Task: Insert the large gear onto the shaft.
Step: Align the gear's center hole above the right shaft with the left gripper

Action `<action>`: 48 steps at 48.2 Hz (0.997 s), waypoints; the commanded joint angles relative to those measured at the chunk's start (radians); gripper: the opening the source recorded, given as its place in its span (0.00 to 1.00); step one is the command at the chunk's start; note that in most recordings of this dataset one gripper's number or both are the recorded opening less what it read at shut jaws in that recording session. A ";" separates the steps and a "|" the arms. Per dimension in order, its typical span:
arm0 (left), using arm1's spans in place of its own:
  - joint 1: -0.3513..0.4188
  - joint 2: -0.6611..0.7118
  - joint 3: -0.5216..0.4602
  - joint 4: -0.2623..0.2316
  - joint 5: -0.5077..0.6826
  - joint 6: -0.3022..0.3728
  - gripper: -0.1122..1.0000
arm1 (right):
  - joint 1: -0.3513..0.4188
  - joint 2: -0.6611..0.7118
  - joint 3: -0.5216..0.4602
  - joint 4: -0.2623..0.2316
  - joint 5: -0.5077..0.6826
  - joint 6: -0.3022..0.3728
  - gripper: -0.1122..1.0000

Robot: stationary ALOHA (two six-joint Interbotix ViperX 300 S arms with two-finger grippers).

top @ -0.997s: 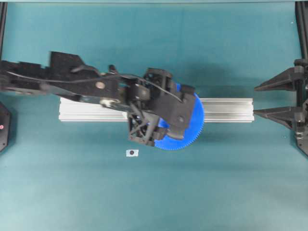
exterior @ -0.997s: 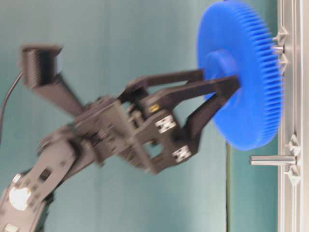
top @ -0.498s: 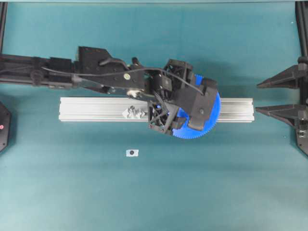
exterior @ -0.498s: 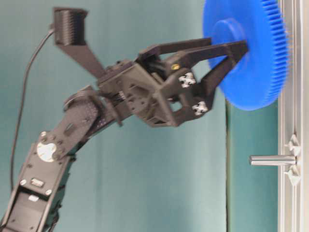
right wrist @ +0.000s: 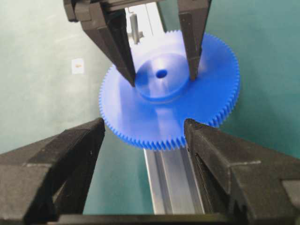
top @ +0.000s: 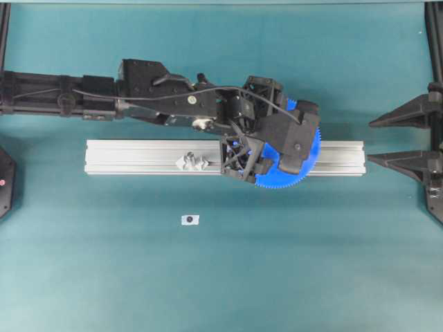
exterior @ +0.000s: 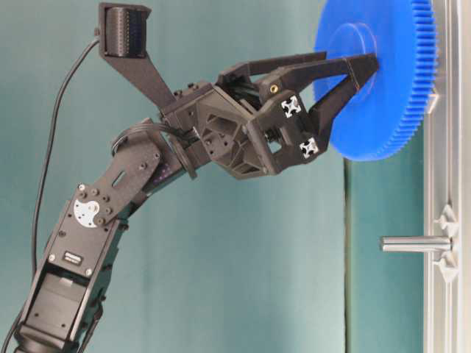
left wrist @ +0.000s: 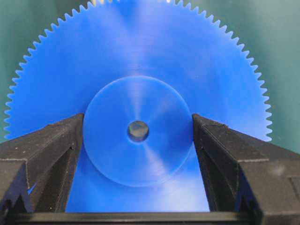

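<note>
Overhead exterior view: the left claw point(top: 287, 149), clamped on the hub of the large gear point(top: 304, 162), has carried it rightward along the rail point(top: 138, 158), so it now needs lowering. The right claw point(top: 377, 142) idles open. The shaft point(exterior: 416, 243) remains bare.

The big gear point(top: 304, 155) sits over the right part of the long rail point(top: 138, 157). A pin point(top: 192, 162) stands on the rail, left of the gear (well apart). A little tag point(top: 190, 219) lies before the rail.
</note>
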 commanded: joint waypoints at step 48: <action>0.060 0.025 -0.080 0.006 0.110 0.008 0.81 | -0.006 0.005 -0.005 0.000 -0.014 0.009 0.78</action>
